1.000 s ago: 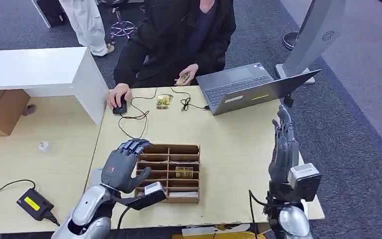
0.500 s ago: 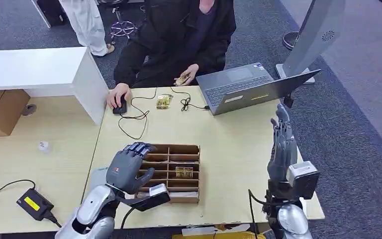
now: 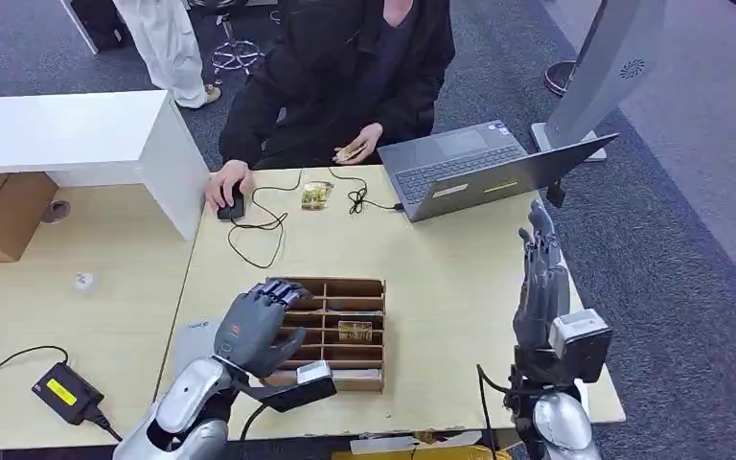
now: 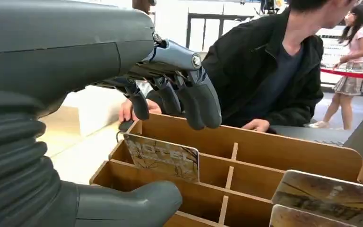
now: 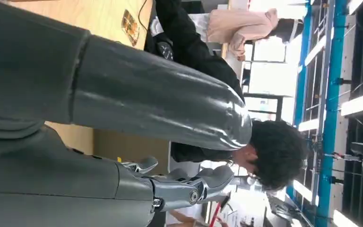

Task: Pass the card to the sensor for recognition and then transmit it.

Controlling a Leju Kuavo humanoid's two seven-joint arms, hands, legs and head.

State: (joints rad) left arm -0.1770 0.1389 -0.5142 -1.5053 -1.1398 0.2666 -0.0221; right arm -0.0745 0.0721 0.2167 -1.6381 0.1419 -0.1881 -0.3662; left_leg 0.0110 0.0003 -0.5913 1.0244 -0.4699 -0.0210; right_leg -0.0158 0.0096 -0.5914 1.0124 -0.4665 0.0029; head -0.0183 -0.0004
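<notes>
None of the task looks done yet: no card has been lifted, shown to a sensor or handed on, so the pick, the scan and the transfer all appear to remain. Nearest the robot, the left hand (image 3: 257, 326) hangs over the left side of the wooden organizer (image 3: 368, 286), released and holding nothing, its fingers (image 4: 196, 97) curled downward above the slots and its thumb low over the left-hand slots. In the left wrist view a card (image 4: 162, 156) stands upright in the compartment just under those fingers, apart from them, and looks like the one being reached for, with further cards at the far side of the box; from the head view another card (image 3: 355, 332) lies in a middle slot. To the right, the right hand (image 3: 540, 280) is raised upright beside the counter (image 3: 450, 278) edge, fingers straight and apart, grasping nothing. Farther back, a person (image 3: 345, 67) sits behind the counter with one hand on a mouse (image 3: 231, 206), next to an open laptop (image 3: 484, 168). Which device is the sensor cannot be told.
</notes>
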